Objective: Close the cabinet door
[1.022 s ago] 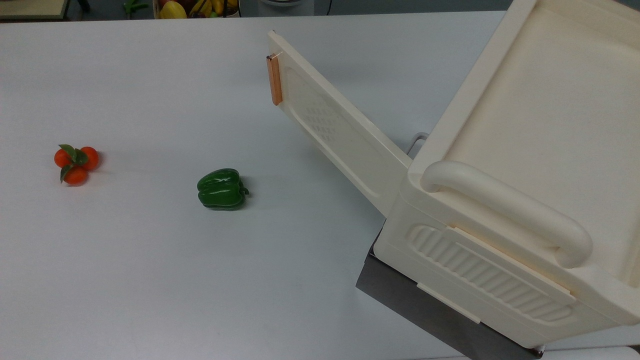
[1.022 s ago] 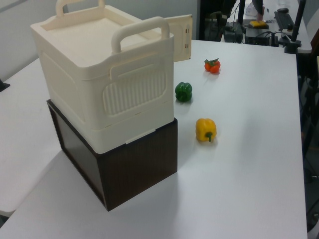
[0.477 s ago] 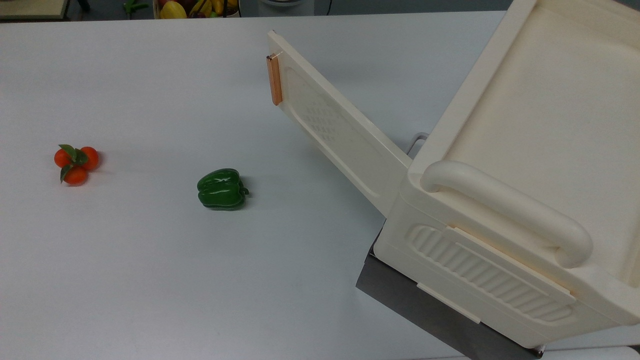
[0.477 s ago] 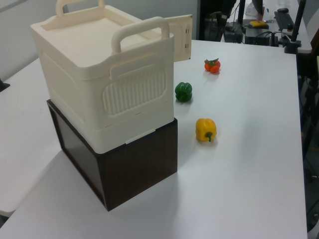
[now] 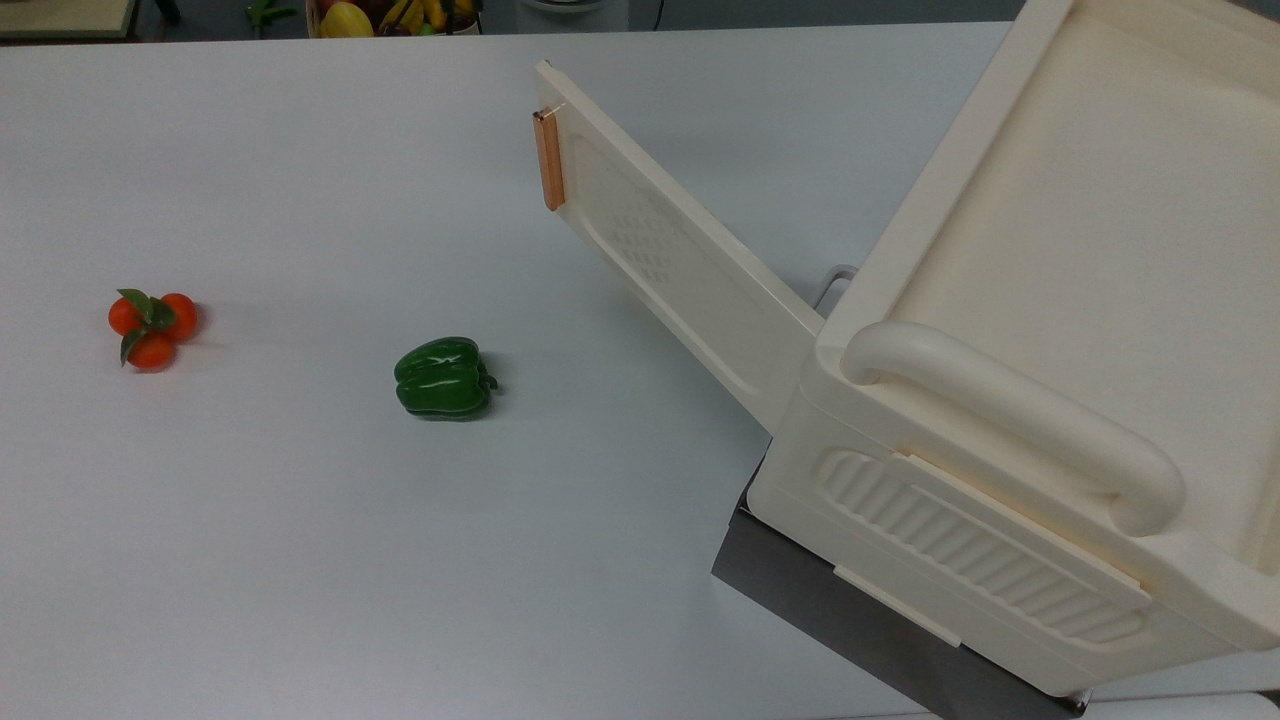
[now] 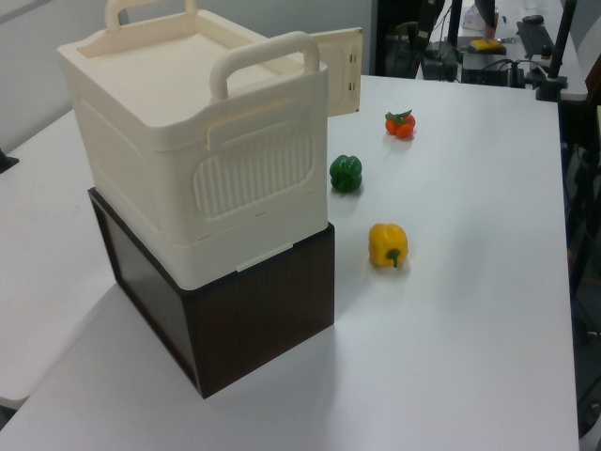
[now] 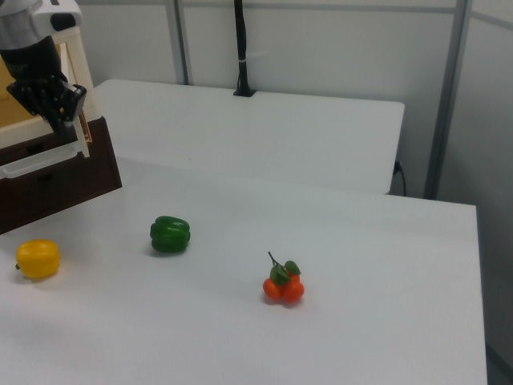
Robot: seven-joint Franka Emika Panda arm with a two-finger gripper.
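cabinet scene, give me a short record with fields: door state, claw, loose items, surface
door state: the cabinet door stands swung open from the cabinet, copper handle strip at its free end
claw: the claw is in the right view's upper left, by the door's edge; grip unclear
loose items: green pepper, yellow pepper, orange cluster
surface: white table

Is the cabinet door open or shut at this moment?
Open. In the top view the cabinet door swings far out from the cabinet over the table, its copper handle strip at the free end.
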